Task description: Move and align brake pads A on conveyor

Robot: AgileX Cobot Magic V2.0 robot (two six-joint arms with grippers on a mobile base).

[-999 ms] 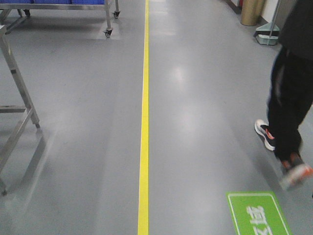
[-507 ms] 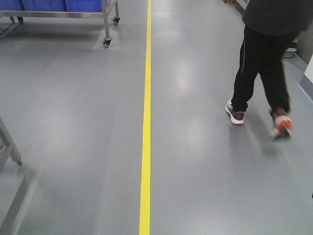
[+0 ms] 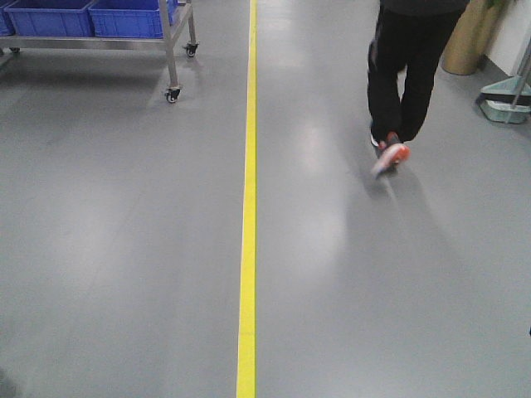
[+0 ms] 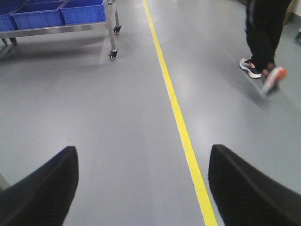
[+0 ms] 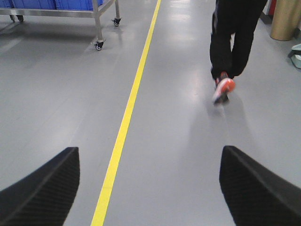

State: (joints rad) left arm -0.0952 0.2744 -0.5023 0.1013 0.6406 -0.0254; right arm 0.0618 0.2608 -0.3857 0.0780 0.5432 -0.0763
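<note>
Nowhere do the brake pads A or the conveyor show; only bare floor (image 3: pixel 124 249) lies ahead. Likely hazard: driving forward could strike the walking person (image 3: pixel 406 66), far right. The left pincer (image 4: pixel 142 150) and right pincer (image 5: pixel 150 149) hang released and empty; where the pads lie relative to them cannot be told.

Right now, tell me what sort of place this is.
Probably a factory or warehouse aisle: smooth grey floor with a yellow lane line, a wheeled steel rack holding blue bins.
</note>
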